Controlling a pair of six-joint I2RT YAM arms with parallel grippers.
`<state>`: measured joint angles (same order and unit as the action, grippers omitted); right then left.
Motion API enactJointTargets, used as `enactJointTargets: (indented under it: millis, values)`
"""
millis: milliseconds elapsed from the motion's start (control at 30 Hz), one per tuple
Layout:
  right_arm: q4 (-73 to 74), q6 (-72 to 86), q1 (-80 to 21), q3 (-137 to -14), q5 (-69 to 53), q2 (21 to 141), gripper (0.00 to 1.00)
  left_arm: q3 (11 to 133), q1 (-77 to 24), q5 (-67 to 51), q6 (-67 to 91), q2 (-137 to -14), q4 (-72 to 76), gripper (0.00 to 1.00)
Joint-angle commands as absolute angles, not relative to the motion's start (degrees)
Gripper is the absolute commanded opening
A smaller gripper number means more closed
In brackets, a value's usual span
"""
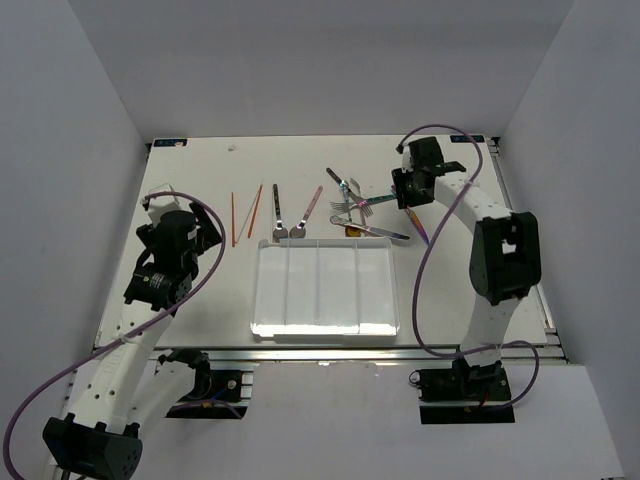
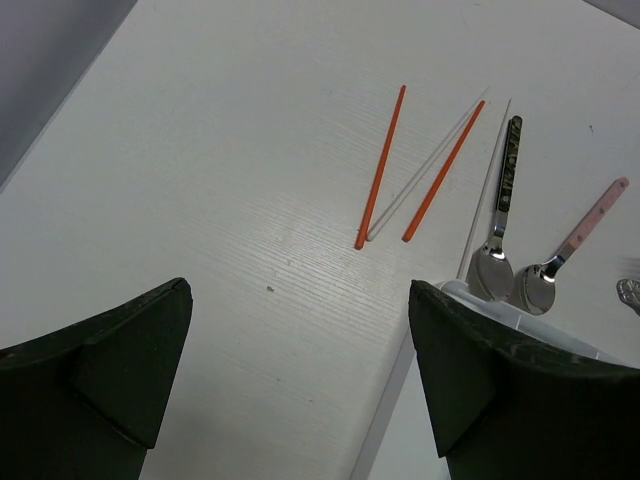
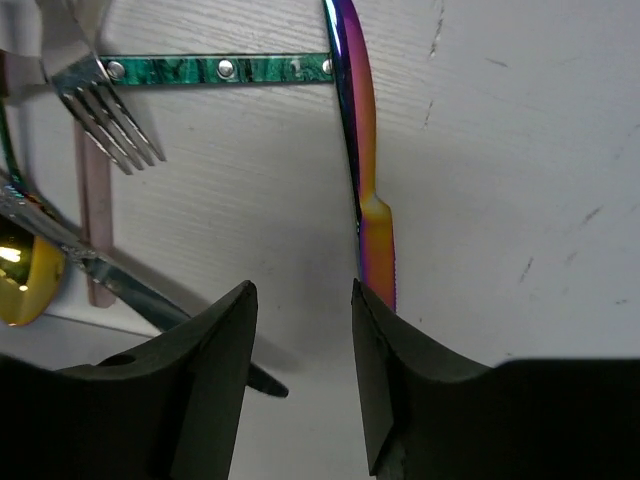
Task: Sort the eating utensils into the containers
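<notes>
Left gripper point(image 2: 300, 290): we log its jaws wide apart, holding nothing, above the white table point(image 1: 300, 165) near two thin red-orange chopsticks point(image 2: 380, 165).
Right gripper point(image 3: 303, 290): jaws partly apart, bare table between them, with an iridescent metal knife point(image 3: 360, 150) just beside one finger.
Clear plastic four-compartment tray point(image 1: 300, 290): the utensils we see lie beyond its far edge.

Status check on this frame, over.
Left pincer open, empty. Right pincer part open, empty, beside iridescent knife. Tray holds nothing yet. Green handle crowds knife.

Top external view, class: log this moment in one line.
right gripper: open, beside iridescent knife | left gripper: open | tray: empty
</notes>
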<state>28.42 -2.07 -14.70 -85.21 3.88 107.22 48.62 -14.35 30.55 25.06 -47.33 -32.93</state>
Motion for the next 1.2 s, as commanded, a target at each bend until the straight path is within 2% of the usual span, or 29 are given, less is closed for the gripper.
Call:
enactJointTargets:
  millis: [0,367,800,1033,1167]
  values:
    - [29.45,-6.68,-13.71,-89.12,1.85,110.3,0.49,47.99,-14.06,29.53,24.7,-46.58,-31.99,0.98]
    - [29.79,-15.81,-10.37,-96.58,-7.9,119.0,0.56,47.9,-14.06,26.9,24.08,-48.08,-31.47,0.98]
    - [36.56,-19.51,-8.88,-109.95,-12.83,132.1,0.56,47.9,-14.06,26.63,23.91,-48.96,-31.38,0.98]
    - [33.84,-20.13,-8.88,-103.47,-10.11,131.05,0.41,48.08,-14.06,26.37,23.73,-49.74,-31.38,0.98]
    - [31.64,-19.78,-8.88,-101.16,-8.44,129.99,0.26,48.08,-14.06,26.02,23.64,-50.01,-31.29,0.98]
